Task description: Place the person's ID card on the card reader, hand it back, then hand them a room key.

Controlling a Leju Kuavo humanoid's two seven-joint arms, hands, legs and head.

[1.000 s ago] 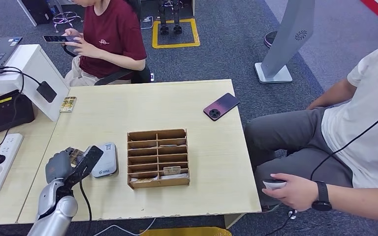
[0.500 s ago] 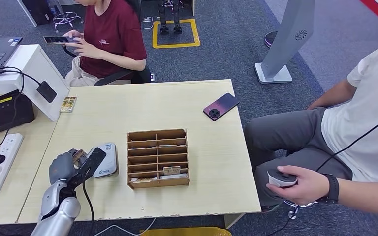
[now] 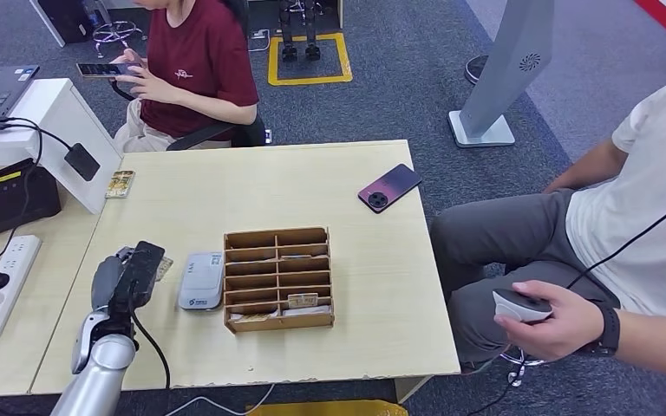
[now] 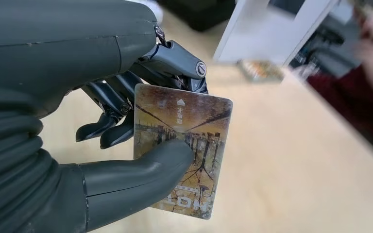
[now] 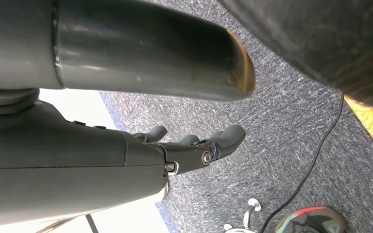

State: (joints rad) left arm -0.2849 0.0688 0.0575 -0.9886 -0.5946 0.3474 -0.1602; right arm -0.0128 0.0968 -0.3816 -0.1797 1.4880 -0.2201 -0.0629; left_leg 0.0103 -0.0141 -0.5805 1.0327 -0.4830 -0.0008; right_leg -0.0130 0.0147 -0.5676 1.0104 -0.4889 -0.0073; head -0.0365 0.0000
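The left hand (image 3: 126,276) has the ID card (image 4: 182,154) pinched, thumb pressed on its printed face and the darker fingers (image 4: 109,127) behind it, so the card stands up out of the grasp with its long axis running across the thumb and fingers. From where I stand the hand hovers low over the desk (image 3: 373,286) with the card clear of the surface.

Just beside it, on the side toward the robot's middle, lies the card reader (image 3: 202,281), a pale flat box, close to the hand but apart from it. Beyond the reader sits the wooden key rack (image 3: 277,279), with a small card lying in one of its near slots.

The right hand (image 5: 194,145) hangs down over the carpet, fingers loosely apart and holding nothing.

By my reckoning the left hand is the nearer one by far, and the card is being carried away from the reader.
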